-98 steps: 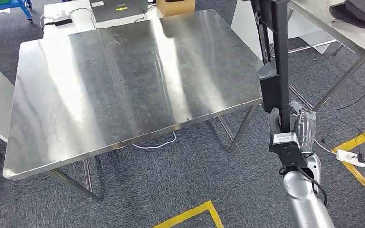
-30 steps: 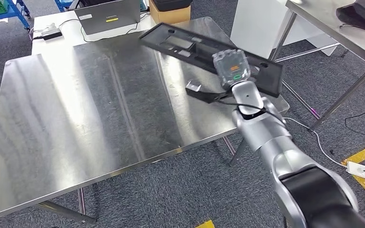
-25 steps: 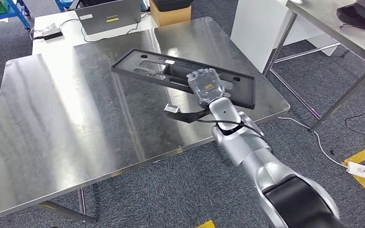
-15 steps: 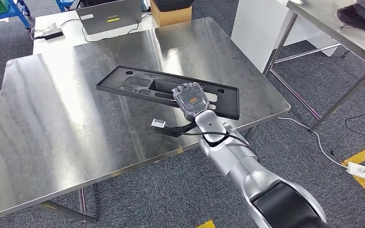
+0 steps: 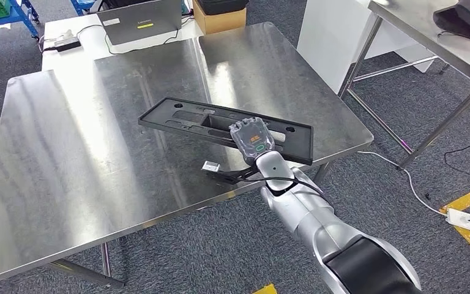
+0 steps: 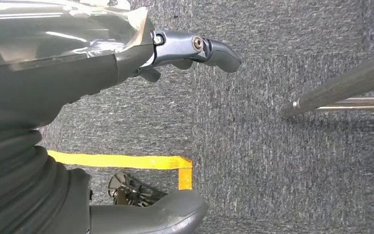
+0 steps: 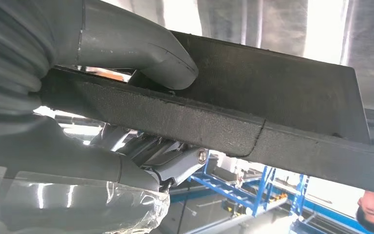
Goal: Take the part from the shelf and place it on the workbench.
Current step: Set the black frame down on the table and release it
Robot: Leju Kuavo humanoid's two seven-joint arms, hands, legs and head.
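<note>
The long black part lies low over the steel bench, slanting from about ten o'clock down to four o'clock across the bench's right half. Whether its underside already touches the steel cannot be told from the head view. Its four o'clock end sits near the bench's right-hand front edge, close to the corner at three o'clock. The far strip of the bench toward twelve o'clock and the whole left half toward nine o'clock are bare reflective metal.

The right hand reaches in from five o'clock and holds the part at its near long edge, right of the part's middle. In the right wrist view the thick grey thumb presses flat on one face of the part while darker fingers curl against the opposite face, so the part's edge is clamped between them.

The left hand hangs over grey carpet beside a yellow floor line; its fingers are apart from the thumb and hold nothing.

Beyond the bench at twelve o'clock stand a grey laptop and a cardboard box on another surface. A second steel table stands at two o'clock, well apart, with carpeted floor between.
</note>
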